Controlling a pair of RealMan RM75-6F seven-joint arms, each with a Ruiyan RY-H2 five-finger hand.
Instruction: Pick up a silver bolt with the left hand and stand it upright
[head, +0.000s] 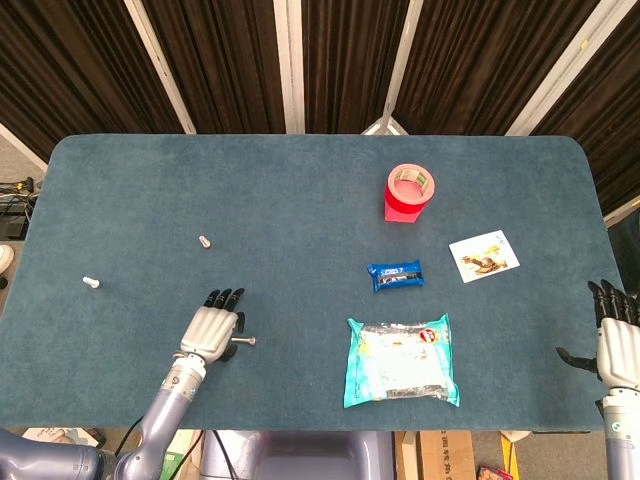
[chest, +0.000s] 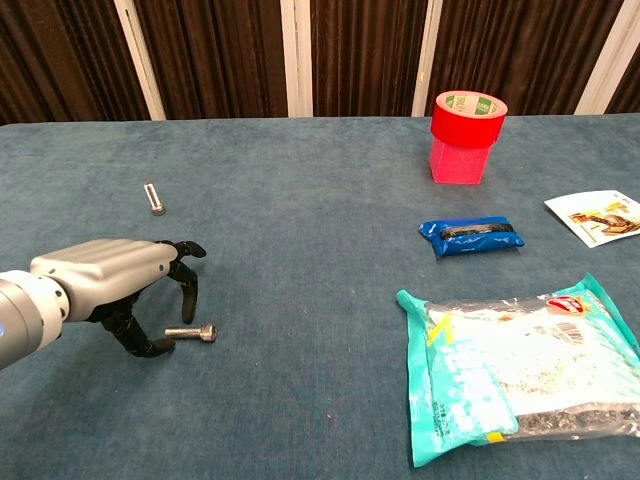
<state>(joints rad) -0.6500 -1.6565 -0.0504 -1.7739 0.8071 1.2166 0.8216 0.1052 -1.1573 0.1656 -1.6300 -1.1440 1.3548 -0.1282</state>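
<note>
A silver bolt (chest: 192, 333) lies flat on the blue table (chest: 300, 230), its head pointing right; in the head view the bolt (head: 243, 341) shows just right of my left hand (head: 213, 329). My left hand (chest: 118, 285) hovers over the bolt's left end, its fingers (chest: 187, 288) curved down and apart, the thumb close to the shank; nothing is held. Two more silver bolts (head: 204, 241) (head: 91, 282) lie further back and left. My right hand (head: 618, 340) hovers at the table's right edge, fingers spread, holding nothing.
A red tape roll (chest: 468, 113) sits on a pink block at the back right. A blue packet (chest: 472, 236), a teal-edged snack bag (chest: 520, 365) and a printed card (chest: 595, 216) lie on the right half.
</note>
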